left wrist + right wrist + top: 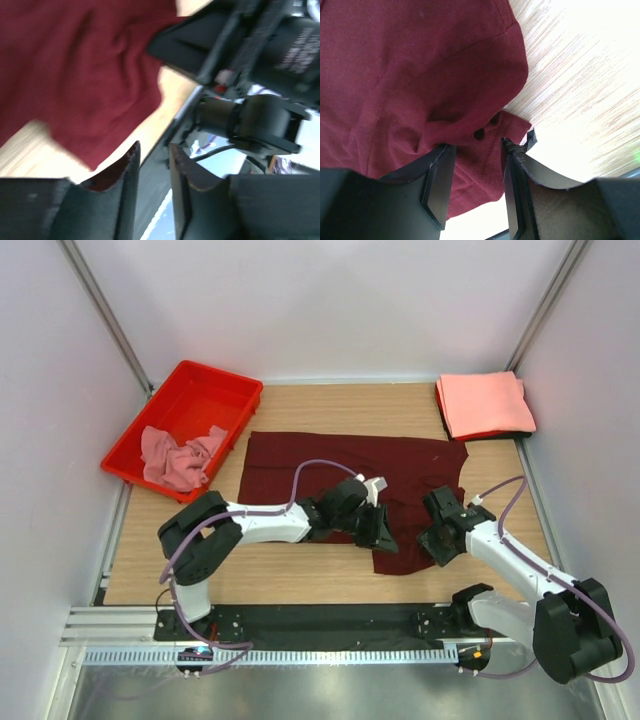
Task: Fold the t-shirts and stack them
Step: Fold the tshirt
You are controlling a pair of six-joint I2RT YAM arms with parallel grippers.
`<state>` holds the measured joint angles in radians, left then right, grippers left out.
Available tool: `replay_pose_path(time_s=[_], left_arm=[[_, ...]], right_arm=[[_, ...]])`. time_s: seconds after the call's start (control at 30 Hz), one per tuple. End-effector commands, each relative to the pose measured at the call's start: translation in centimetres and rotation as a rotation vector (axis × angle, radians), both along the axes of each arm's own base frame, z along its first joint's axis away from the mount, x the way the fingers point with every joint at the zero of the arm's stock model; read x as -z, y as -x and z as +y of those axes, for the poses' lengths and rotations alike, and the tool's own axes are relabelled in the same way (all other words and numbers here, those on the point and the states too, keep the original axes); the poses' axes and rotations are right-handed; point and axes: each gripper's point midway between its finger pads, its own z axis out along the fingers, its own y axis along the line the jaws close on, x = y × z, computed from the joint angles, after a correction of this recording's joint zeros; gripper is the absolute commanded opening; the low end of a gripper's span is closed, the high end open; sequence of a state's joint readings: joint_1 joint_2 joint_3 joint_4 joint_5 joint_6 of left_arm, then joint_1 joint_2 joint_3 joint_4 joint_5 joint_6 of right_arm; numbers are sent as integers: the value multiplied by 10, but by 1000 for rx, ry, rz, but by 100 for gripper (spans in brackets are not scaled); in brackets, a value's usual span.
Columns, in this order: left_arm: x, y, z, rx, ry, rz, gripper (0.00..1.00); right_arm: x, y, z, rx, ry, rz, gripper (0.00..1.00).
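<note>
A dark maroon t-shirt (340,475) lies spread flat across the middle of the table, with a flap reaching toward the front edge. My left gripper (386,537) hovers at the shirt's front edge; in the left wrist view its jaws (154,146) stand apart with nothing between them, and the maroon cloth (85,70) lies beyond the fingertips. My right gripper (436,544) is at the shirt's front right corner. It is open (476,145), and a bunched hem of the maroon shirt (420,75) lies between its fingers. A salmon-pink t-shirt (485,405) lies folded at the back right.
A red plastic tray (215,385) stands at the back left and holds a crumpled dusty pink t-shirt (178,457). White walls enclose the table on three sides. A metal rail (270,650) runs along the near edge. The right arm (260,115) shows close by in the left wrist view.
</note>
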<state>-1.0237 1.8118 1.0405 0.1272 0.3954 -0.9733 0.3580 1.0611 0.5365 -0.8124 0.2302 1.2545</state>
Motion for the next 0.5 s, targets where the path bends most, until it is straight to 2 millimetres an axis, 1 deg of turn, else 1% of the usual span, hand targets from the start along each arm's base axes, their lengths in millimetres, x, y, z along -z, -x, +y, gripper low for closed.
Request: replay_pose_path(time_s=[0.0,0.03,0.07,0.1,0.13,0.17,0.23,0.27,0.3,0.33,0.37,0.4,0.43,0.47], left_arm=[[-38,4,-36,75,168,-28,30],[-25,4,-39,77,150,-13,25],[-29,2,-45,80,162,-15,22],[-24,3,-49,87,157,-6,20],[-10,3,-51,90,136,13,17],[-8,2,-55,94,136,19,15],[-5,1,-62,106,141,28,12],[8,0,-63,100,118,37,12],[8,-4,-66,91,116,35,12],[13,-6,-67,88,103,35,13],[30,-6,-66,80,59,50,13],[29,-11,-70,71,55,45,15],[34,-11,-70,68,39,50,18],[40,-13,-70,58,21,51,18]], right_arm=[[-3,-4,-4,-15,28,-22,48],[-3,-4,-4,-20,29,-19,48],[-4,-5,-3,-22,29,-23,48],[-5,-6,-3,-24,30,-23,48],[-5,-5,-4,-23,34,-21,48],[-6,-6,-3,-29,33,-23,48],[-8,-4,-7,-28,54,-18,48],[-10,-5,-8,-30,57,-21,49],[-11,-5,-9,-28,60,-22,49],[-12,-3,-10,-29,67,-15,49],[-14,-3,-10,-24,64,-20,49],[-14,1,-11,-21,67,-6,49],[-15,2,-12,-11,69,-6,49],[-17,2,-13,-2,68,-12,49]])
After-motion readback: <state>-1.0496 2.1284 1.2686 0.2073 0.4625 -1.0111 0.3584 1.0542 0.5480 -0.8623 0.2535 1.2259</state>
